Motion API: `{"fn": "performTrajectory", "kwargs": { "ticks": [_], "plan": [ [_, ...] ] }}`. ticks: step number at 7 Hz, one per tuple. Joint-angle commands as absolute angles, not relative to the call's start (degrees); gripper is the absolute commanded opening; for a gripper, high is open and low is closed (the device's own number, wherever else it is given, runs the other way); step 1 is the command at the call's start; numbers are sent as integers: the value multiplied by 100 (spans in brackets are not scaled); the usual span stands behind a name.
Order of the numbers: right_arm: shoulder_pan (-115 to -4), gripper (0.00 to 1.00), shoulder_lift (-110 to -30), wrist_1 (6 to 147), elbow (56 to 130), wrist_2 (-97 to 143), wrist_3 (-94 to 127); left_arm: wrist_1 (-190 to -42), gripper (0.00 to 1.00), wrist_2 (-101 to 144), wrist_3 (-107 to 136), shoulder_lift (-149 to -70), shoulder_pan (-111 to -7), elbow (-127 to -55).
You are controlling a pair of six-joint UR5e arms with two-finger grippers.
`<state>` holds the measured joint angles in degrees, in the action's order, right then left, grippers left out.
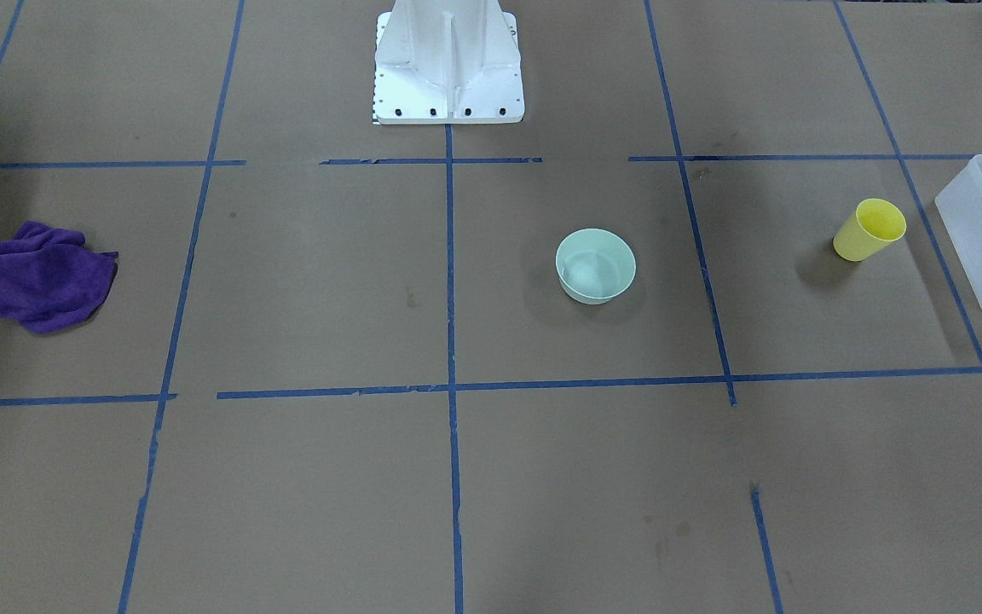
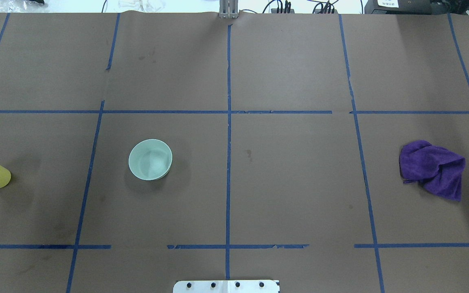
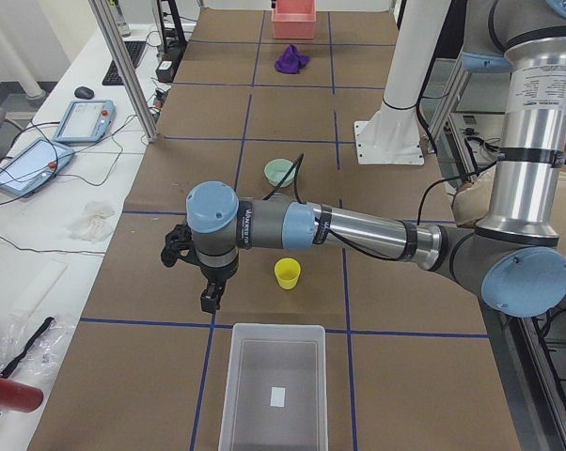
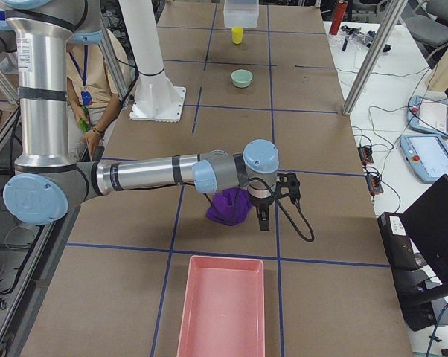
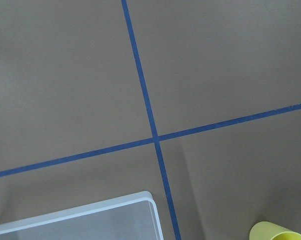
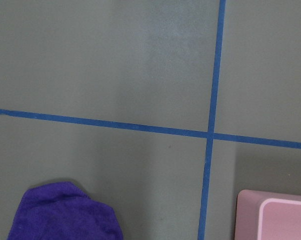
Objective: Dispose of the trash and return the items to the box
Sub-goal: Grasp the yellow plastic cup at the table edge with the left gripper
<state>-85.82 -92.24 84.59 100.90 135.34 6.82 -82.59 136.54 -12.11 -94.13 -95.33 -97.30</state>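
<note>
The yellow cup (image 1: 869,228) stands upright on the brown table, beside the frosted-white bin (image 1: 964,247). The mint-green bowl (image 1: 595,265) stands upright nearer the table's middle; it is empty. In the exterior left view my left gripper (image 3: 211,299) hangs above the table beside the cup (image 3: 287,273), near the bin's (image 3: 275,328) far end; I cannot tell whether it is open. In the exterior right view my right gripper (image 4: 264,222) hangs by a purple cloth (image 4: 228,207); I cannot tell its state.
The crumpled purple cloth (image 1: 43,275) lies at the table's other end, near a pink tray (image 4: 220,309). The robot's white base (image 1: 448,68) stands at the table's back edge. Blue tape lines cross the table. A person (image 4: 90,89) sits behind the robot.
</note>
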Motion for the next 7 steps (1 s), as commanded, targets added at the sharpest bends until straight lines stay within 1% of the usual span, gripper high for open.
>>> {"fn": "performTrajectory", "kwargs": {
  "ticks": [1, 2, 4, 5, 6, 7],
  "plan": [
    [-8525, 100, -9229, 8473, 10142, 13579, 668, -8383, 100, 13545, -1517, -9091, -9519, -10251],
    [-8525, 100, -9211, 8464, 10125, 13553, 668, -8489, 100, 13074, -1564, -9105, -9484, -10239],
    [-8499, 100, -9167, 8403, 10082, 13501, 712, -8629, 100, 13113, -1564, -9045, -9431, -10196],
    [-8499, 100, -9211, 8324, 10168, 13535, 764, -8735, 100, 13157, -1591, -8931, -9387, -10413],
    [-8499, 100, -9211, 8297, 10178, 13526, 773, -8754, 100, 13349, -1234, -8912, -8891, -10398],
    [-8464, 100, -9211, 8297, 10186, 13552, 782, -8876, 100, 13438, -212, -8912, -8364, -10432]
  ]
}}
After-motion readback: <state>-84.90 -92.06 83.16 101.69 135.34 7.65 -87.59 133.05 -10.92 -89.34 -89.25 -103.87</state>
